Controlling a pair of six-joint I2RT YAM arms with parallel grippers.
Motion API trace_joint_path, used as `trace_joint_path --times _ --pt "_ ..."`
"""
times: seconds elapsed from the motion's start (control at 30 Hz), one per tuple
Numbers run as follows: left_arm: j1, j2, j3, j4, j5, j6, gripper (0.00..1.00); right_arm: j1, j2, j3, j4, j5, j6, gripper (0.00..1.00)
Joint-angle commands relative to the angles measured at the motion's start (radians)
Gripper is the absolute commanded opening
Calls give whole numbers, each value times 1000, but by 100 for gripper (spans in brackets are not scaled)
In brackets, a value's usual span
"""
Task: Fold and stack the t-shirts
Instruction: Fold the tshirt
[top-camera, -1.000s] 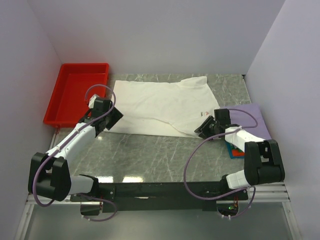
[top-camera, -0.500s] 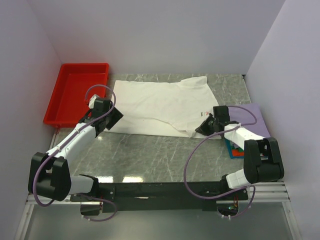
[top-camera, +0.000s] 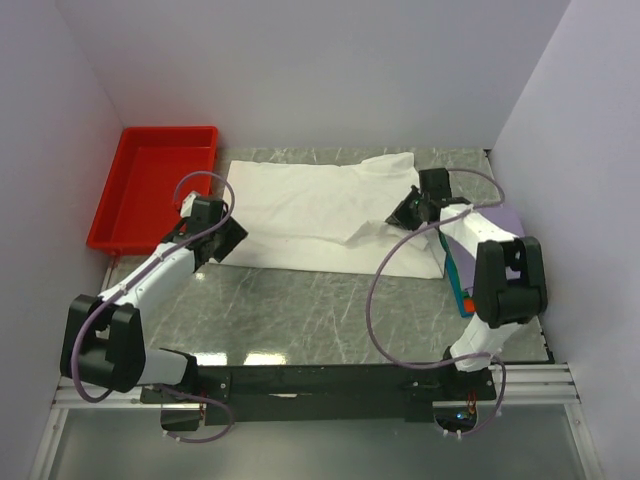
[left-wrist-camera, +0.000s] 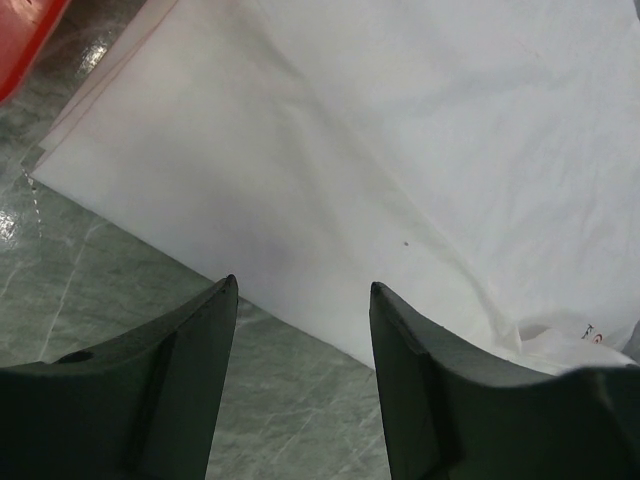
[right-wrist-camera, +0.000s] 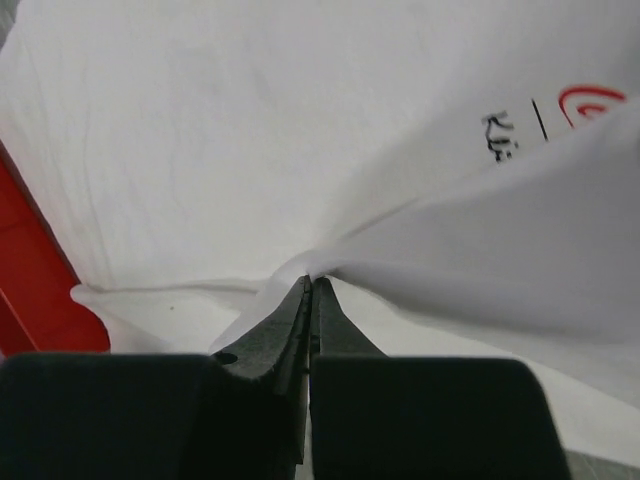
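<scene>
Pinching soft, limp white t-shirt (top-camera: 300, 205) at its edge far from the tray (top-camera: 140, 200): right gripper (right-wrist-camera: 310, 285) clamped; left gripper (left-wrist-camera: 300, 290) spread, empty.

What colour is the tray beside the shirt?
The tray is red; the top view shows it best.

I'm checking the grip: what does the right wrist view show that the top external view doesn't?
Only right wrist: the right claw shut on a pinched fold of the large white cloth t-shirt, beside small black and red print. Only top external: the left claw at the shirt's near left edge, and the folded lavender shirt by the right arm. Both: the white t-shirt.
</scene>
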Motion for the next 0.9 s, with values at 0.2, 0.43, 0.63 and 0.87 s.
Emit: trace_joint_path --times 0.2,0.43,0.63,0.87 --pt "-5 26 43 23 14 20 61 16 231 343 -104 22 -60 0" --pt "-5 47 37 38 25 8 60 55 390 581 -235 54 -151 26" --pt "-5 47 25 41 22 3 60 84 414 692 -293 106 -252 52" --pt "-5 65 23 53 25 -14 60 87 198 458 -208 172 -268 49"
